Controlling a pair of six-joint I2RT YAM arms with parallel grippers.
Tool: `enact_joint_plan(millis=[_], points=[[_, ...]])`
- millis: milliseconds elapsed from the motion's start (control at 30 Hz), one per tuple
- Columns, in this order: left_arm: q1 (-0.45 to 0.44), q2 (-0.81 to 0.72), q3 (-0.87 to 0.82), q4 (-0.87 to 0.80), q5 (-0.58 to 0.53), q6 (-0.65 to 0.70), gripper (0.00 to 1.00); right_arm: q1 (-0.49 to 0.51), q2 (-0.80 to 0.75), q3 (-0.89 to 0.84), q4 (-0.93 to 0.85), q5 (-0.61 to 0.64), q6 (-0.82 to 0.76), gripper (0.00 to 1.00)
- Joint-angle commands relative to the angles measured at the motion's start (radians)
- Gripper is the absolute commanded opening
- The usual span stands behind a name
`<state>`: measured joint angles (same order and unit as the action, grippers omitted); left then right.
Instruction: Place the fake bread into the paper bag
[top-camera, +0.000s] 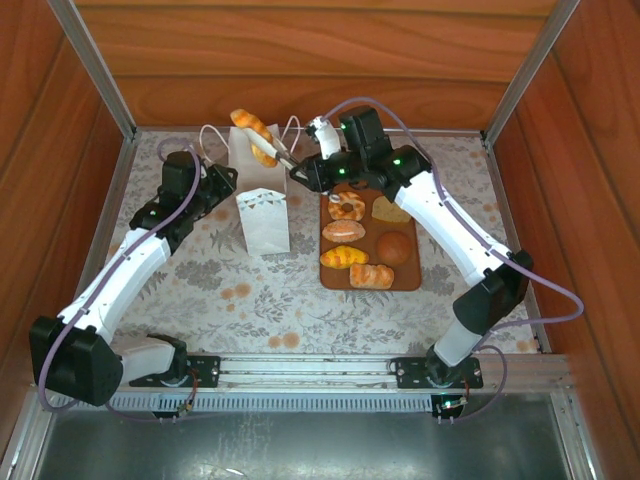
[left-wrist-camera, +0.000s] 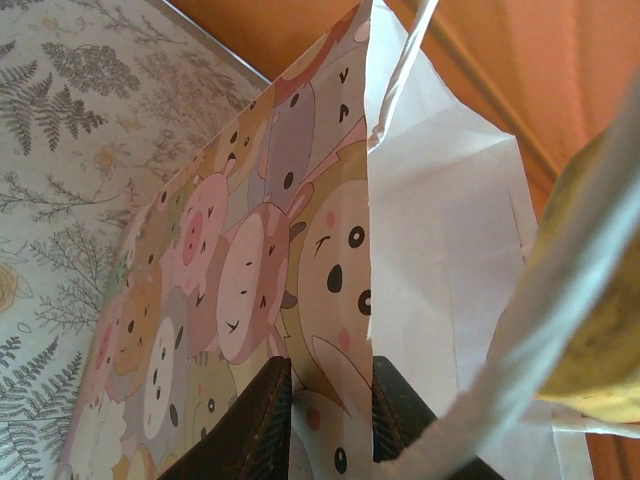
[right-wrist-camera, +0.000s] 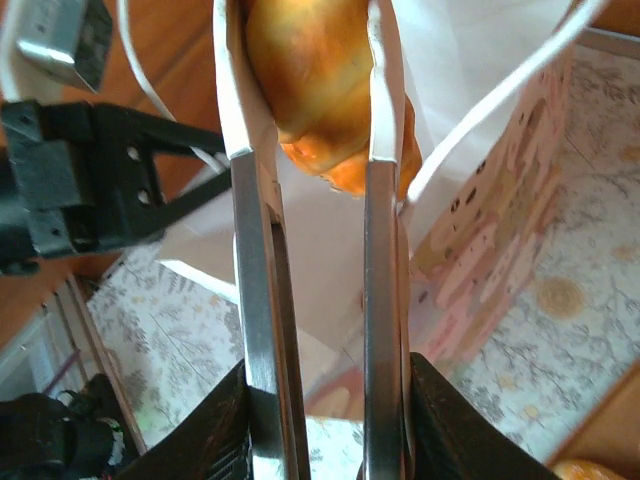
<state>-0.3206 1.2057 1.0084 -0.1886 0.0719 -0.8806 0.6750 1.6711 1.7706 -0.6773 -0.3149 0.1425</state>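
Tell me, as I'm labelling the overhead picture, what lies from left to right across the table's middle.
left gripper → paper bag → croissant → round dark bun. The bread held above the bag overlaps it, so I leave it out.

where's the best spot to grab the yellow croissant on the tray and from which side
Take the yellow croissant across its thick middle, coming straight down from above. It lies flat on the tray with its length running left to right, so the grip should probably close front to back; the oblong roll sits close behind it, so room is tight.
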Motion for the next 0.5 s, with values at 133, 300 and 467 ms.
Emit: enact_joint_plan(millis=[133,300,467], points=[[0.004,-0.026,-0.017,0.002,-0.029,-0.006,0.25,0.014,0.023,0.087,-0.171,0.119,-0.168,0.36],[0.004,-0.030,-0.015,-0.006,-0.033,-0.003,0.25,0.024,0.041,0.115,-0.255,0.185,-0.254,0.37],[0.005,-0.031,-0.009,-0.008,-0.029,-0.001,0.25,0.034,0.082,0.170,-0.334,0.261,-0.303,0.40]])
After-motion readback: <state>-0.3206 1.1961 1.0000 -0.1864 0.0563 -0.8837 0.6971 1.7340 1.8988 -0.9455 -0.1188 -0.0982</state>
